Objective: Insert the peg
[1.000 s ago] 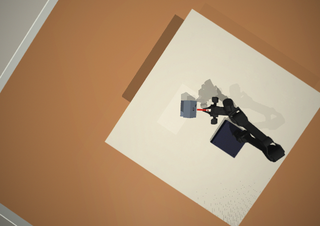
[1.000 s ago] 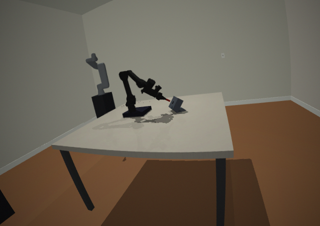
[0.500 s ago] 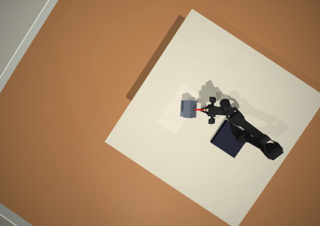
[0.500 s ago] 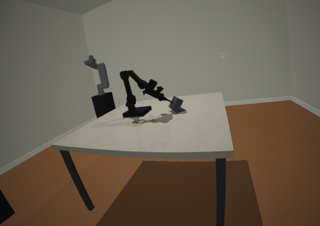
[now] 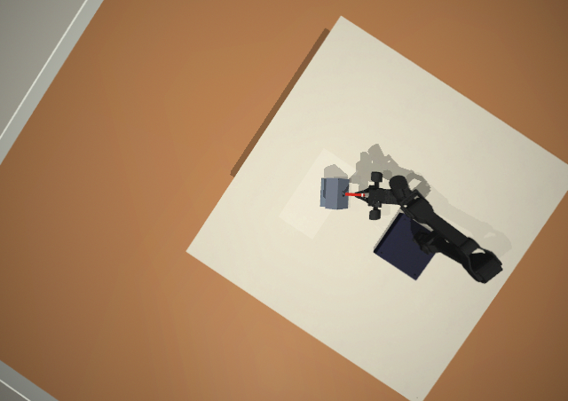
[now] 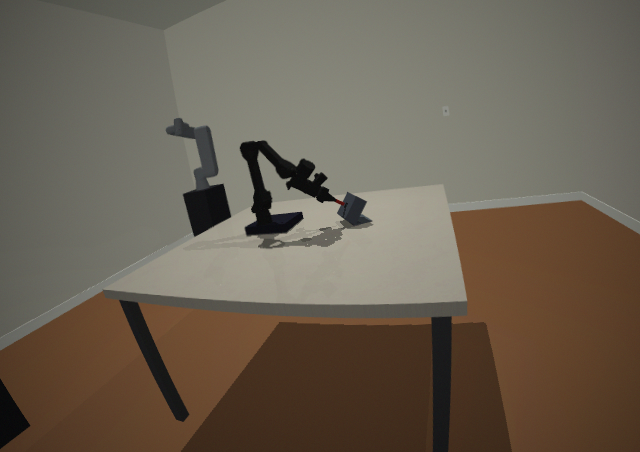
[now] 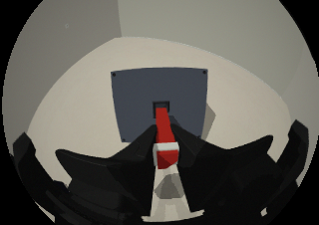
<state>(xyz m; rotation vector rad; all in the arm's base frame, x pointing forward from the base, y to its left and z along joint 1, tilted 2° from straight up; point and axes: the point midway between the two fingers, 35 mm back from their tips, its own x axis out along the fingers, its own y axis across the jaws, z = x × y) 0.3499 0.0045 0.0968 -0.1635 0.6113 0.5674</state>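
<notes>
Peg, red with a white band (image 5: 353, 194) (image 6: 339, 201) (image 7: 163, 127), off the tabletop (image 5: 293, 295) (image 6: 310, 271) (image 7: 65, 115); black parallel jaws (image 5: 364, 195) (image 6: 331, 198) clenched on it; far end at the square dark hole (image 7: 160, 106) in the blue-grey sloped panel (image 5: 335, 193) (image 6: 354, 208) (image 7: 135, 96); pickup done; entry depth cannot be told; remaining, by judgement: match flats, push to bottom, release, withdraw.

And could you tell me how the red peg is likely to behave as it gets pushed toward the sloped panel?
The red peg is probably stiff, as it juts straight from the hand without sagging. Its flat sides suggest it wouldn't roll readily. Being slender, it might pivot between the fingers if its tip catches the hole's rim.
</notes>
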